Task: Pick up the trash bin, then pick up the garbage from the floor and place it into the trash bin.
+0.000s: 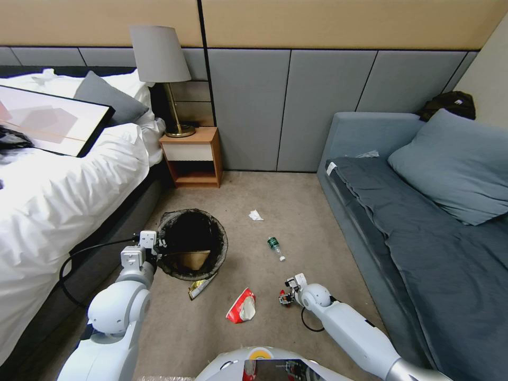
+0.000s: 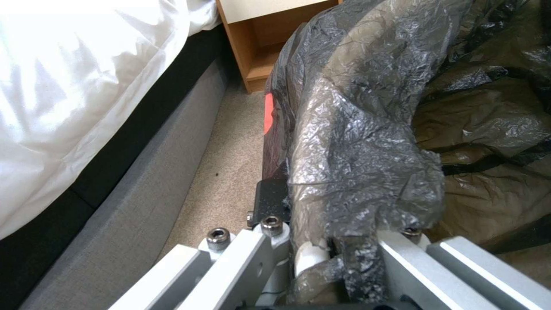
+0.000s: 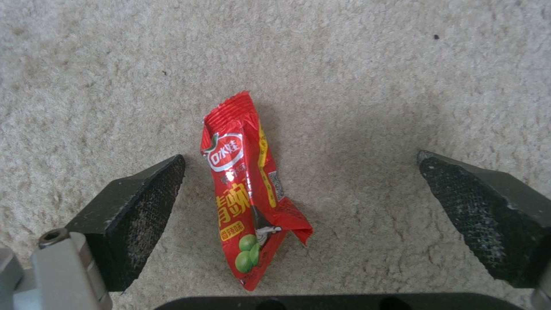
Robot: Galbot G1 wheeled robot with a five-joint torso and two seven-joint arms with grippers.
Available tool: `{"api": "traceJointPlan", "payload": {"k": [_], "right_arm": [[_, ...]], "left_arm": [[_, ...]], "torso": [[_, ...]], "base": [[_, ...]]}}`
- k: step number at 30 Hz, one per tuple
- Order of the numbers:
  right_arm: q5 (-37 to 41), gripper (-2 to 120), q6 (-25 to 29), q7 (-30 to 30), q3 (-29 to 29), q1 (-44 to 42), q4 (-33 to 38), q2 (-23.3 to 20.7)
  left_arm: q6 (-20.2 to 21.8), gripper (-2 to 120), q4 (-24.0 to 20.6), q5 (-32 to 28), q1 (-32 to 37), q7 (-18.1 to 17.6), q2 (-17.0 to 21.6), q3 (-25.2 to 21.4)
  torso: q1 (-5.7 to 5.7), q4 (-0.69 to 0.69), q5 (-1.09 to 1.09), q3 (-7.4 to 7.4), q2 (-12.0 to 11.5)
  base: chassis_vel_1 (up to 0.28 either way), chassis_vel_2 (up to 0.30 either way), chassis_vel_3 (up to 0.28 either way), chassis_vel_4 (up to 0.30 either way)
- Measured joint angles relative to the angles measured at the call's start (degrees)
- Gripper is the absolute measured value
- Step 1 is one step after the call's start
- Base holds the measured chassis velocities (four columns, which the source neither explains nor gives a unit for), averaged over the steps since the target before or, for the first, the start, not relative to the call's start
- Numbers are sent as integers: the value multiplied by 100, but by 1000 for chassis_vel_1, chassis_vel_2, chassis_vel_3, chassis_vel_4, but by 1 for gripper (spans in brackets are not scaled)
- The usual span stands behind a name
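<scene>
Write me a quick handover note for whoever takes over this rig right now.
Left tool: shut on the trash bin, clamped on its bag-lined rim beside the bed.
Right tool: open, low over the carpet, fingers either side of a small red snack packet, not yet touching it.
Done: bin is gripped; a brown paper bag already lies inside.
Left on the floor: that red packet, a red-and-white wrapper, a gold foil wrapper by the bin, a green-labelled bottle, a white tissue.
</scene>
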Motion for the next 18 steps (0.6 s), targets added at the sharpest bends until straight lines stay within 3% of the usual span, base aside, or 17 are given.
{"api": "traceJointPlan", "payload": {"k": [8, 18], "right_arm": [[-67, 99, 12, -9, -10, -20, -41, 23], [-124, 79, 19, -79, -35, -34, -36, 41]], "left_arm": [[0, 1, 24, 0, -19, 6, 18, 8], [0, 1, 45, -10, -43, 11, 22, 8]], "torso": [[0, -1, -3, -1, 0], [-1, -2, -6, -3, 2]], "base": [[0, 0, 0, 0], [0, 0, 0, 0]]}}
